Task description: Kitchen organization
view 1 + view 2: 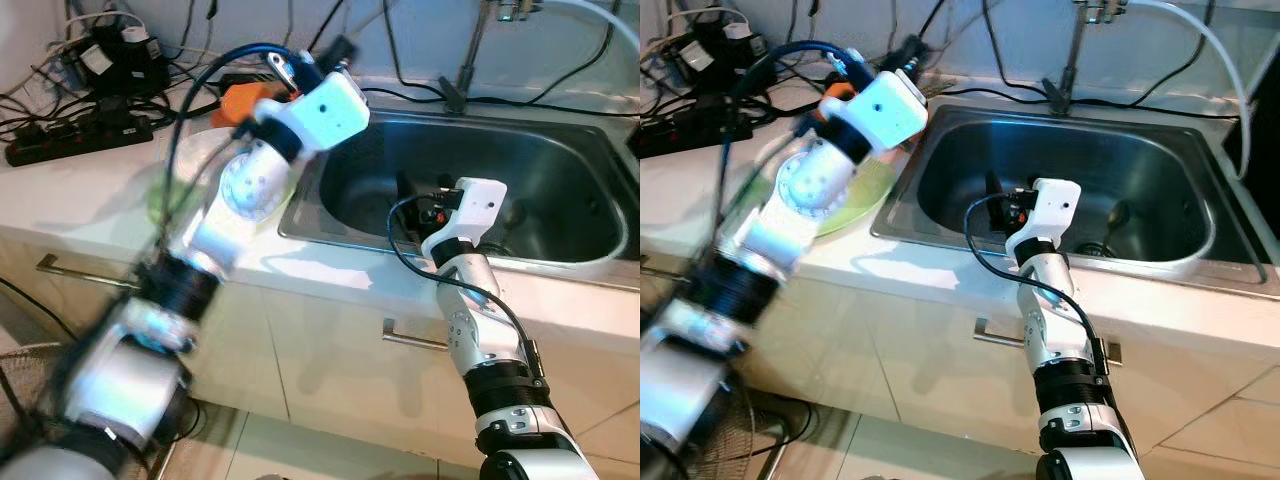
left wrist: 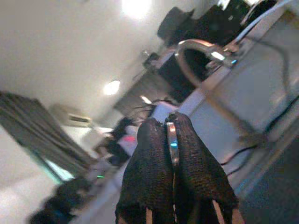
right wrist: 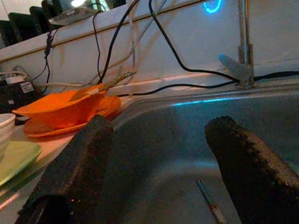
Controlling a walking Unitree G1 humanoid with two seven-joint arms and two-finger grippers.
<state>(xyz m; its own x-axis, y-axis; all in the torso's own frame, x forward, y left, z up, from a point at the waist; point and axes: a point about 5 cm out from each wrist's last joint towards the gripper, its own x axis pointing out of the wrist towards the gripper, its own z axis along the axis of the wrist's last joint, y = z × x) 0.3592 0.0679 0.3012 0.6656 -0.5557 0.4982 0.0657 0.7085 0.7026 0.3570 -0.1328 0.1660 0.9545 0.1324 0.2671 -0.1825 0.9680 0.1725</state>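
**Left gripper lifts a thin utensil from the dish pile while the right gripper waits above the sink**

The left gripper [image 2: 172, 140] is raised over the counter's back corner, just beside the sink [image 1: 560, 262] rim. Its two black fingers [image 2: 149, 163] are pressed together on a thin metal piece [image 2: 172, 140], which shows as a bright edge between them. It looks like a cutlery handle, but I cannot tell which kind. Just below and behind this gripper sit the orange bowl [image 3: 60, 109] on its orange plate [image 3: 100, 109], and nearer to the robot a green plate [image 1: 865, 195]. A utensil [image 3: 110, 83] leans in the orange bowl.

The right gripper [image 3: 159, 154] is held above the basin with its fingers spread wide and nothing between them. Ahead of it and lower down, a slim stick-like item [image 3: 208, 200] lies on the steel floor of the basin. A spoon [image 1: 1118, 215] rests further off to the right near the drain, seen from the head.

The step in hand seems to be carrying the clamped piece away from the dishes, most likely toward the sink. The arm is blurred, so it is probably moving. The next move calls for swinging the left gripper over the rim without catching the cables [image 1: 420, 95] draped along it, then lowering before releasing. The right gripper would need to drop down and forward to reach the stick-like item.
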